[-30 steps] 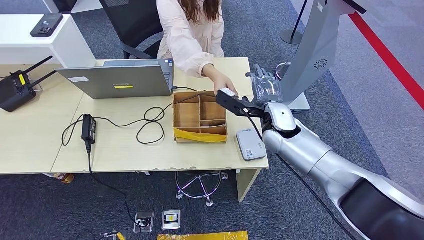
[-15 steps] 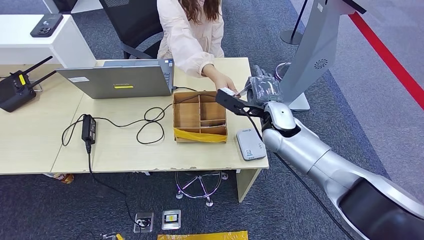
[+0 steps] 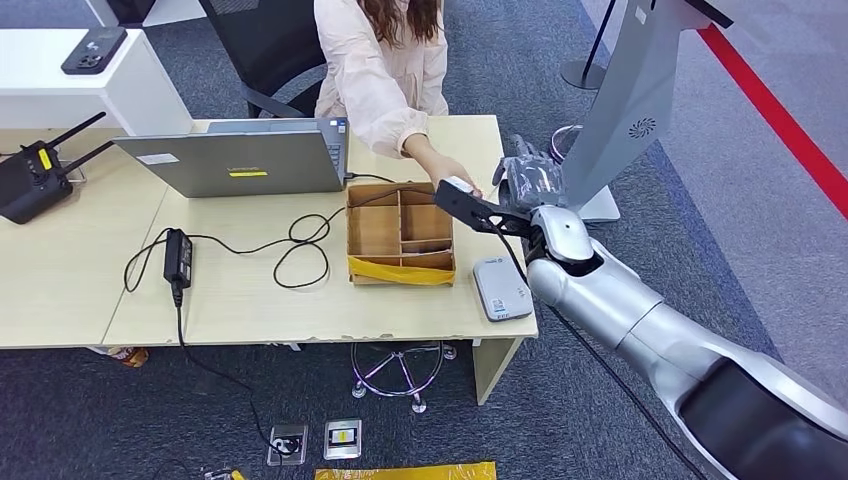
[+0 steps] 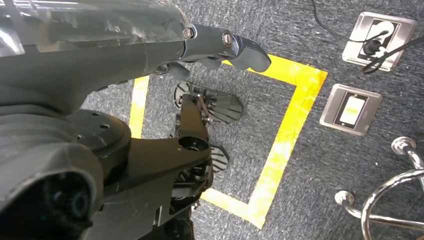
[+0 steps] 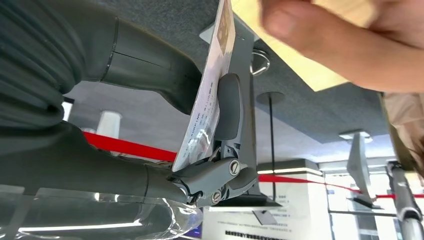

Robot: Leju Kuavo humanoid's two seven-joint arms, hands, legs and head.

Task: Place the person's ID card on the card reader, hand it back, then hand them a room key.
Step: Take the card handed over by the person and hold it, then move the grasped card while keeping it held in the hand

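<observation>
In the right wrist view my right hand point(image 5: 165, 125) pinches the ID card point(image 5: 205, 110) edge-on between the thumb and a dark finger point(image 5: 227, 107). The person's hand point(image 5: 350, 45) hovers just beyond the card's far end, blurred; I cannot tell whether it touches the card. Seen from the head, my right hand point(image 3: 528, 180) is off the table's far right corner, beside the person's hand point(image 3: 452, 172). The grey card reader point(image 3: 500, 288) lies at the table's near right corner. My left hand point(image 4: 220, 42) hangs over the floor holding nothing, fingers loosely extended.
A wooden compartment box point(image 3: 400, 235) sits left of the reader. Farther left are a laptop point(image 3: 240, 160), a black power adapter point(image 3: 178, 255) with looping cables, and a radio point(image 3: 30, 180). A grey kiosk stand point(image 3: 625, 100) rises just right of my right hand.
The person's hand brought the card across to my right hand, whose fingers closed on it. The hand has shifted slightly to the right and nearer to me.
</observation>
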